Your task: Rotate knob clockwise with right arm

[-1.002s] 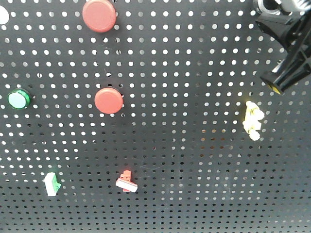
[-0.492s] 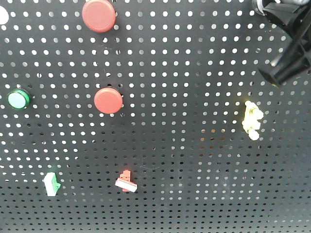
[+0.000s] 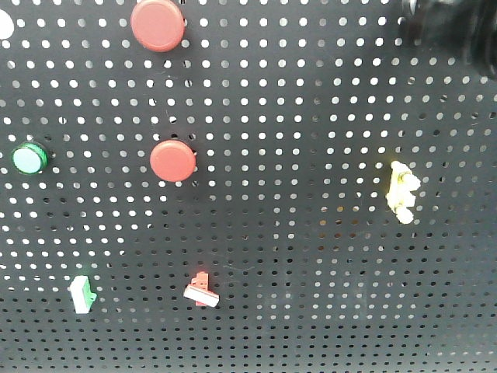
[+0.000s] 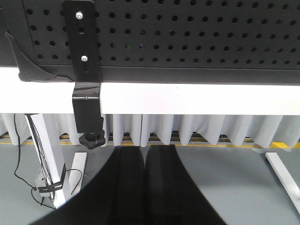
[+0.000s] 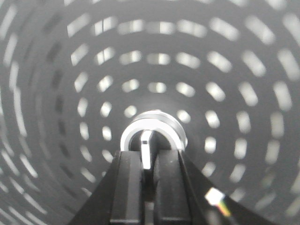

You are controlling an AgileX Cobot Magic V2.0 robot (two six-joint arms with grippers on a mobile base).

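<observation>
My right arm [image 3: 454,31] has swung up to a blur at the top right corner of the pegboard [image 3: 311,101]; there my right gripper [image 5: 149,158] pinches the bar of the knob [image 5: 147,140], and the ring-smeared wrist view suggests the clockwise turn is underway

No word, number, brand or sign could be read in any view. The red buttons [image 3: 158,25], the green button [image 3: 29,158] and the pegboard [image 3: 311,256] showed plain faces. The knob [image 5: 153,123] was blurred, and the black bracket [image 4: 86,70] carried only screws.
</observation>
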